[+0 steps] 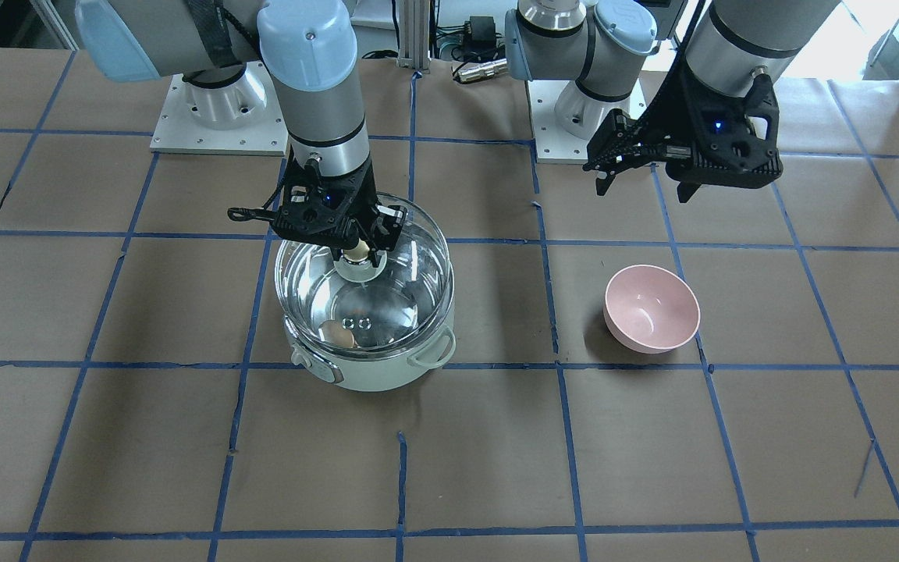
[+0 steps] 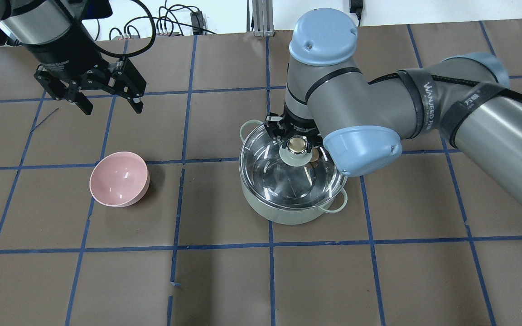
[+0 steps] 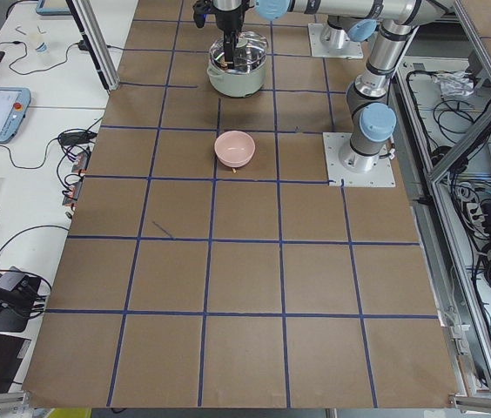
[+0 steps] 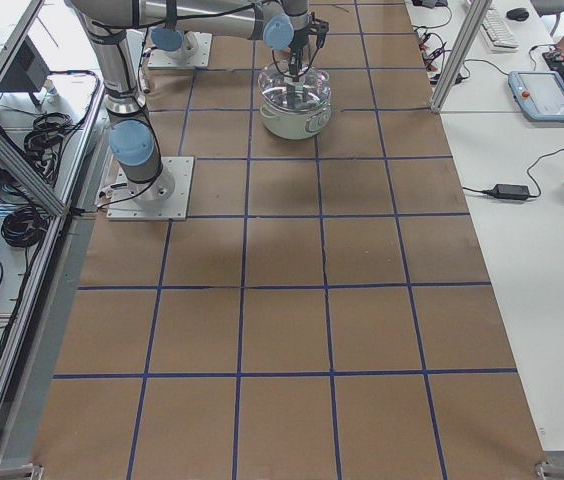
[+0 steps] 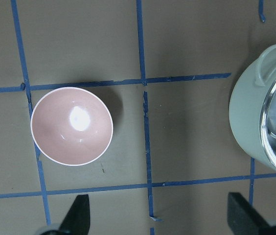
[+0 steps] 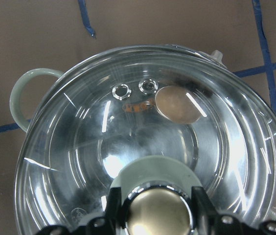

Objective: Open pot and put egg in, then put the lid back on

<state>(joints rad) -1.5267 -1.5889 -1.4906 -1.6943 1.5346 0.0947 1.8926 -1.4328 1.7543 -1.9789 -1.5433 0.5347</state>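
The mint-white pot (image 1: 371, 373) stands on the table, also in the overhead view (image 2: 283, 216). The brown egg (image 1: 340, 335) lies inside it and shows through the glass in the right wrist view (image 6: 177, 105). The clear glass lid (image 1: 406, 273) sits over the pot's mouth, a little tilted; I cannot tell if it rests on the rim. My right gripper (image 1: 356, 251) is shut on the lid's beige knob (image 6: 155, 211). My left gripper (image 2: 112, 108) is open and empty, high above the table, away from the pot.
An empty pink bowl (image 1: 651, 308) stands on the brown table to the pot's side, below my left gripper (image 5: 160, 215) in the left wrist view. The arm bases (image 1: 215, 109) are bolted behind the pot. Blue tape lines grid the table.
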